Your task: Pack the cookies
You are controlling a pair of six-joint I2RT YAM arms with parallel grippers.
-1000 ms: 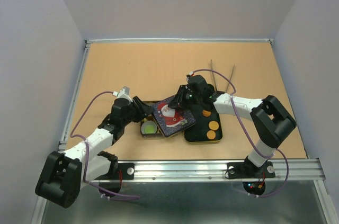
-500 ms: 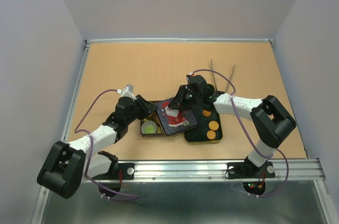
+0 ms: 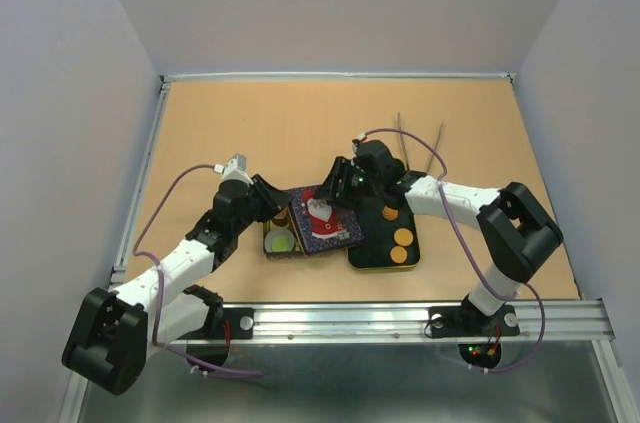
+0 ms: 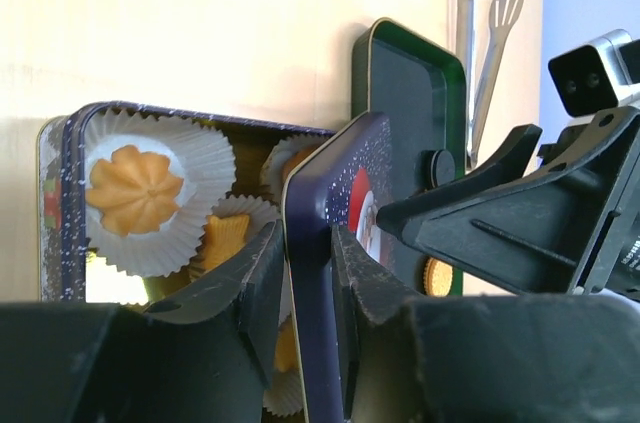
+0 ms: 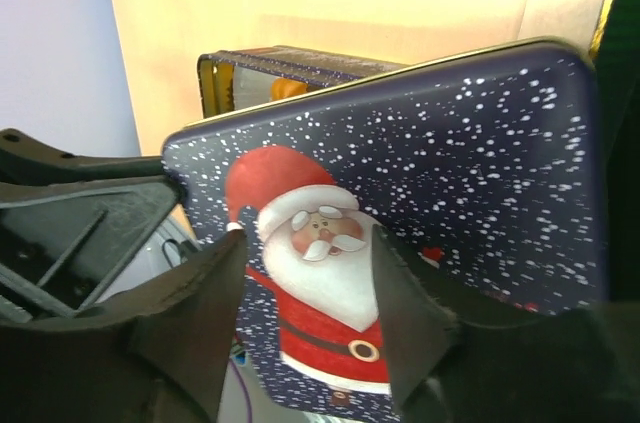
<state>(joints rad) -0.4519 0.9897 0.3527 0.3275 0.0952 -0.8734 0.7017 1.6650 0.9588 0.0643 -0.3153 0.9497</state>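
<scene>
Cookies lie in white paper cups in the dark blue tin (image 3: 270, 246): a flower-shaped one (image 4: 133, 188), a star (image 4: 225, 235) and a green one (image 3: 281, 242). Three round cookies (image 3: 403, 237) sit on the dark green tray (image 3: 375, 255). The Santa lid (image 3: 322, 220) leans tilted over the tin's right part. My left gripper (image 4: 308, 248) is shut on the lid's (image 4: 315, 203) left edge. My right gripper (image 5: 305, 293) hangs open over the Santa picture (image 5: 320, 263), its fingers (image 5: 200, 303) on either side of it.
Metal tongs (image 3: 420, 148) lie beyond the tray, towards the back right. The tray's far end (image 4: 410, 83) is bare. Tin and tray stand side by side in the middle of the table. The two grippers are close together over the lid.
My right gripper has opened and let go of the lid. The left gripper has shut on the lid's left edge, and the lid has risen a little over the tin.
</scene>
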